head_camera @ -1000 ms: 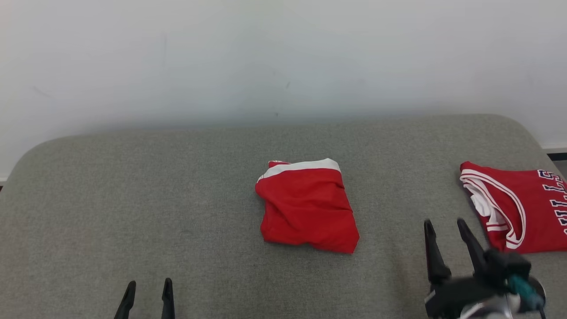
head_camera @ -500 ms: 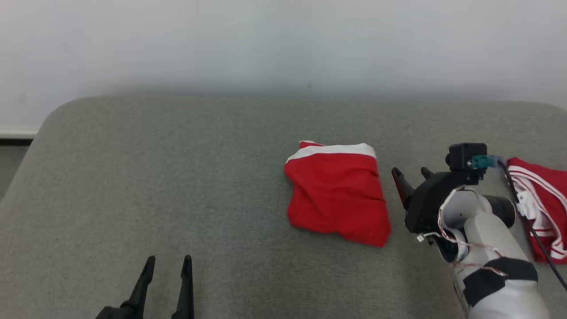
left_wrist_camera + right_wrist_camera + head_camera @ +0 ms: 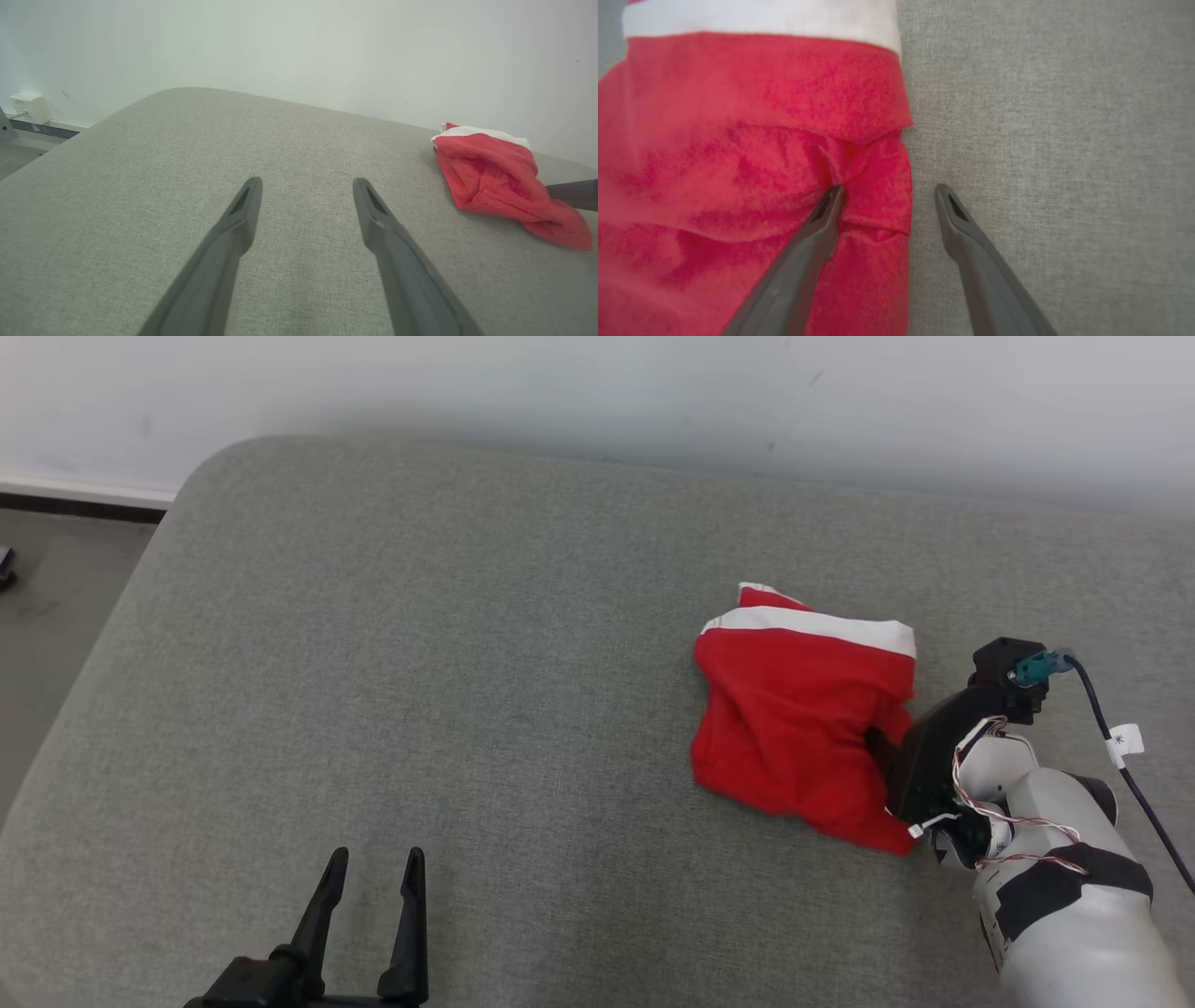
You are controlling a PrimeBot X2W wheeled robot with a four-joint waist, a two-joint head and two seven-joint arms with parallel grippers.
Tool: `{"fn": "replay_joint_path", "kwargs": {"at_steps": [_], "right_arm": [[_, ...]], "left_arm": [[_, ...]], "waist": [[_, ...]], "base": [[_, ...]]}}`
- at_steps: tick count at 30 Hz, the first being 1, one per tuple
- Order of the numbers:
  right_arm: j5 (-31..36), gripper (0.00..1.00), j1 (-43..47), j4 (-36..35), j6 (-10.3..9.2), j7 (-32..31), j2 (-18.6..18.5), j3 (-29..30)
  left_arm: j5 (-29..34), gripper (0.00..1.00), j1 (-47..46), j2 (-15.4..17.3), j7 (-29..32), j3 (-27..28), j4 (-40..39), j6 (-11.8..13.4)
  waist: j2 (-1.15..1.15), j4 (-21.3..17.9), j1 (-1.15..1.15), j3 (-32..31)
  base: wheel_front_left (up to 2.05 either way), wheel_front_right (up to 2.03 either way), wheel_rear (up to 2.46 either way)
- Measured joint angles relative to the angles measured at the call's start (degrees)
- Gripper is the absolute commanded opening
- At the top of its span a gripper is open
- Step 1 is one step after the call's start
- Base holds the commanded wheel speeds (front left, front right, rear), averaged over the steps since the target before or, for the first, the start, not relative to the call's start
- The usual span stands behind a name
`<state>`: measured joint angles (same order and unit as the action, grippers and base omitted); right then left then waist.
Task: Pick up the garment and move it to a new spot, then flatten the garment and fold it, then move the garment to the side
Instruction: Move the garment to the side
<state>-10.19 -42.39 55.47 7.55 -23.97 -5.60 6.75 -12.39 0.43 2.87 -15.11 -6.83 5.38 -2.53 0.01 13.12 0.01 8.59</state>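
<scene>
Left gripper at the front edge of the cushion, jaws spread, empty; garment, a folded red bundle, lies right of centre; right gripper straddles its right edge, jaws spread, nothing pinched; probably the grasp for moving it aside; next: close on that edge.

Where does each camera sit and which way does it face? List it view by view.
Head view: high on the robot, facing forward and down at the cushion; left gripper and right forearm show.
Left wrist view: low over the cushion, along its own open fingers toward the wall.
Right wrist view: looks down along the right gripper, open astride the garment edge.
Shared: all show the red garment.
</scene>
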Motion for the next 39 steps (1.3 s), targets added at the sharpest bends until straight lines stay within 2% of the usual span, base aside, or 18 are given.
{"fn": "replay_joint_path", "kwargs": {"at_steps": [4, 5, 6, 7, 11, 17, 20, 21, 23, 24, 25, 31, 39], "right_arm": [[2.29, 1.00, -1.55, 2.42, -0.01, -1.69, 0.10, 0.87], [2.31, 0.75, -1.90, 2.81, -0.14, -2.12, 0.12, 0.78], [2.42, 0.31, -2.19, 3.02, -0.18, -2.33, 0.11, 0.37], [2.76, 0.00, -2.35, 3.08, -0.18, -2.33, 0.13, -0.19], [4.26, 0.00, -2.61, 2.81, -0.01, -2.24, 0.11, -3.60], [4.20, 0.00, -3.52, 0.78, 0.01, -3.33, -2.01, -11.37], [2.70, 0.00, -4.83, -1.87, 0.01, -4.50, -3.59, -17.41], [2.70, 0.00, -4.83, -1.87, 0.01, -4.50, -3.59, -17.41], [0.96, 0.00, -6.09, -4.34, 0.01, -5.72, -4.44, -21.93], [-1.90, 0.00, -7.11, -7.19, 0.01, -7.23, -5.37, -26.06], [-1.90, 0.00, -7.11, -7.19, 0.01, -7.23, -5.37, -26.06], [-10.28, 0.00, -8.90, -17.08, 0.01, -11.62, -11.16, -35.40], [-15.64, 0.00, -10.21, -25.52, 0.01, -14.39, -20.05, -37.91]], "left_arm": [[-0.36, 1.00, -0.09, 0.01, 0.00, -0.51, 0.01, 0.33], [-0.47, 1.00, -0.19, 0.01, 0.00, -0.60, 0.01, 0.45], [-0.64, 1.00, -0.32, 0.01, 0.00, -0.78, 0.02, 0.49], [-0.77, 1.00, -0.46, 0.00, 0.00, -0.92, 0.02, 0.53], [-1.01, 1.00, -0.83, 0.00, 0.00, -1.29, -0.07, 0.73], [-1.27, 1.00, -0.85, 0.01, 0.00, -0.82, -1.05, 1.10], [-1.42, 1.00, -0.79, -0.01, 0.00, -0.27, -2.01, 1.51], [-1.42, 1.00, -0.79, -0.01, 0.00, -0.27, -2.01, 1.51], [-1.65, 1.00, -0.70, 0.00, 0.00, 0.20, -2.86, 1.72], [-1.76, 1.00, -0.63, 0.01, 0.00, 0.52, -3.53, 1.96], [-1.76, 1.00, -0.63, 0.01, 0.00, 0.52, -3.53, 1.96], [-1.82, 1.00, -1.29, 0.00, 0.00, 1.14, -5.12, 1.98], [-0.66, 1.00, -4.52, -0.02, -0.01, 1.30, -5.77, 0.48]], "waist": [[-0.01, 1.12, -0.01, 1.13], [-0.01, 1.28, -0.01, 1.35], [-0.01, 1.40, -0.01, 1.53], [-0.01, 1.45, -0.01, 1.65], [-0.01, 0.97, -0.01, 1.58], [-0.01, -0.81, -0.01, 1.17], [-0.01, -2.35, -0.01, 1.04], [-0.01, -2.35, -0.01, 1.04], [-0.01, -3.66, -0.01, 0.99], [-0.01, -5.22, -0.01, 1.00], [-0.01, -5.22, -0.01, 1.00], [-0.01, -10.84, -0.01, 1.26], [-0.01, -19.09, -0.01, 2.70]], "base": [[0.00, 0.00, 0.00], [0.00, 0.00, 0.00], [0.00, 0.00, 0.00], [0.00, 0.00, 0.00], [0.00, 0.00, 0.00], [0.00, 0.00, 0.00], [0.00, 0.00, 0.00], [0.00, 0.00, 0.00], [0.00, 0.00, 0.00], [0.00, 0.00, 0.00], [0.00, 0.00, 0.00], [0.00, 0.00, 0.00], [0.00, 0.00, 0.00]]}}
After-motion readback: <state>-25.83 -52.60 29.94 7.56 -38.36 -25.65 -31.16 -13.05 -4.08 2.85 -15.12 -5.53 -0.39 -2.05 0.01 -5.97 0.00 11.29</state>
